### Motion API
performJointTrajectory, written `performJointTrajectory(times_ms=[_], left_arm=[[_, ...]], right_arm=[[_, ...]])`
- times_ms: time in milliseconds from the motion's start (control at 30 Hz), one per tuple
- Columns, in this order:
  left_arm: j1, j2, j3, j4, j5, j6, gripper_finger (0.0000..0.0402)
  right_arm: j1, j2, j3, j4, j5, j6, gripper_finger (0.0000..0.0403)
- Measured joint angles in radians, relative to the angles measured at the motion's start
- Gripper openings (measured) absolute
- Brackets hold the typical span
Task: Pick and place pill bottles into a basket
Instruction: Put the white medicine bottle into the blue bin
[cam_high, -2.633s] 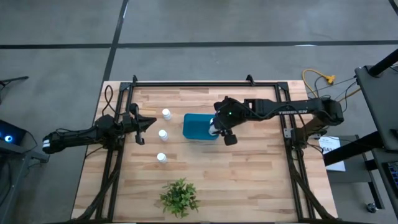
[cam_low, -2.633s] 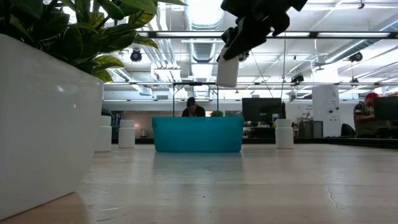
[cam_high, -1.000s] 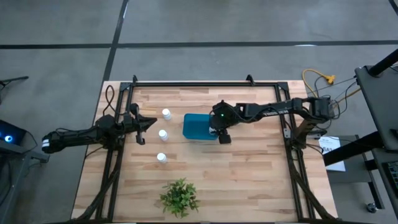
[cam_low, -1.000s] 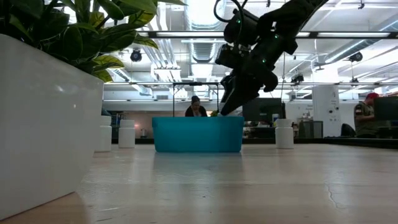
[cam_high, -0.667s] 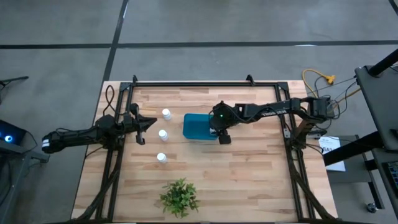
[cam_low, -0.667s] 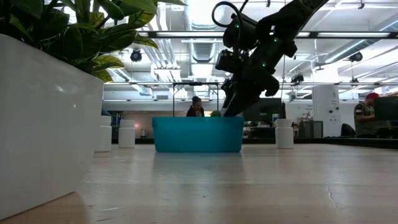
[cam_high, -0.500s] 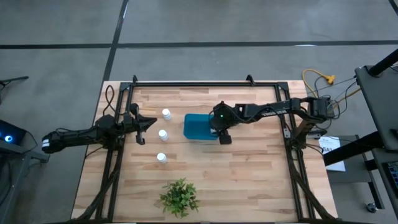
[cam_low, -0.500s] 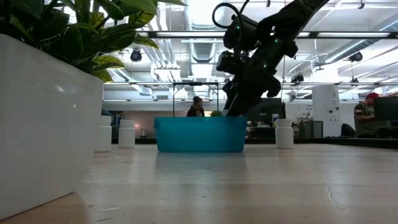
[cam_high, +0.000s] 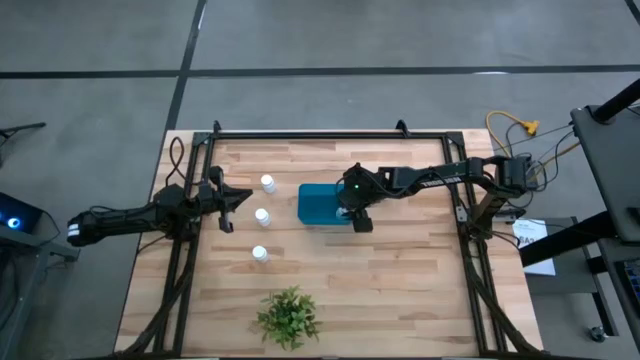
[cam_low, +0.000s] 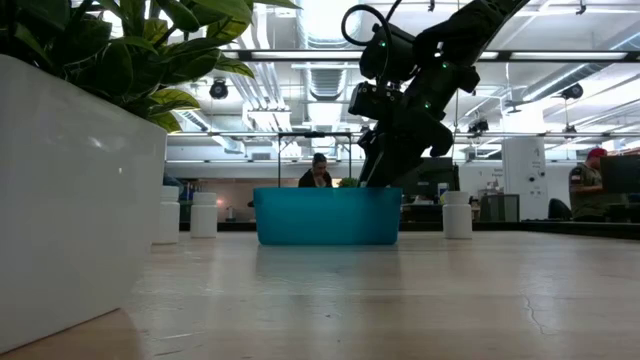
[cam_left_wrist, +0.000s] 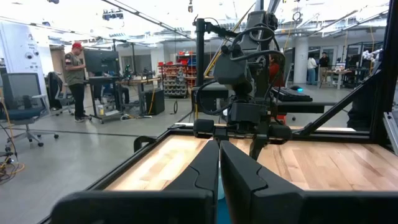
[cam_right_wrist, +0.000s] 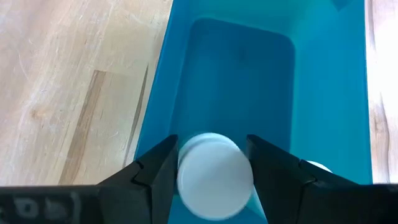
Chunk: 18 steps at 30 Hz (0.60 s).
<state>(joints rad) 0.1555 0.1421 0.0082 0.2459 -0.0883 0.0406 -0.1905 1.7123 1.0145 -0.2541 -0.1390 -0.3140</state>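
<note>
Right gripper (cam_high: 350, 208): down inside the basket's right end, fingers pinching a pill bottle (cam_right_wrist: 215, 175) between them; cap faces the wrist camera.
Held bottle: upright between the two dark fingers (cam_right_wrist: 155, 167), over the teal floor of the bin.
Basket (cam_high: 312, 205): teal-blue bin, mid-table, long side running left to right; in the low view its wall (cam_low: 327, 215) hides the gripper tip.
Inside the basket: a second white cap (cam_right_wrist: 318, 167) shows just beside the right finger, low in the bin.
Loose bottles: three in a column left of the basket, well apart from it – far one (cam_high: 267, 183), middle one (cam_high: 262, 216), near one (cam_high: 259, 254).
Low view bottles: two white ones (cam_low: 203, 214) left of the basket, one (cam_low: 457, 214) right of it.
Left gripper (cam_high: 232, 200): waiting at the table's left edge, pointing toward the bottle column; fingers pressed together, nothing between them (cam_left_wrist: 217, 171).
Plant (cam_high: 288, 316): near edge of table, green and leafy, white pot (cam_low: 70, 190) close to the low camera.
Room: people stand at desks (cam_left_wrist: 75, 74) beyond the table.
</note>
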Motion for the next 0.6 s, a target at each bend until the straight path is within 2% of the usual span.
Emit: performJointTrajectory(times_ms=[367,600], left_arm=[[0.0,0.0,0.0,0.0,0.0,0.0,0.0],[0.0,0.0,0.0,0.0,0.0,0.0,0.0]], right_arm=[[0.0,0.0,0.021,-0.006,0.0,-0.006,0.018],[0.0,-0.001,0.085,-0.099,0.0,-0.01,0.018]])
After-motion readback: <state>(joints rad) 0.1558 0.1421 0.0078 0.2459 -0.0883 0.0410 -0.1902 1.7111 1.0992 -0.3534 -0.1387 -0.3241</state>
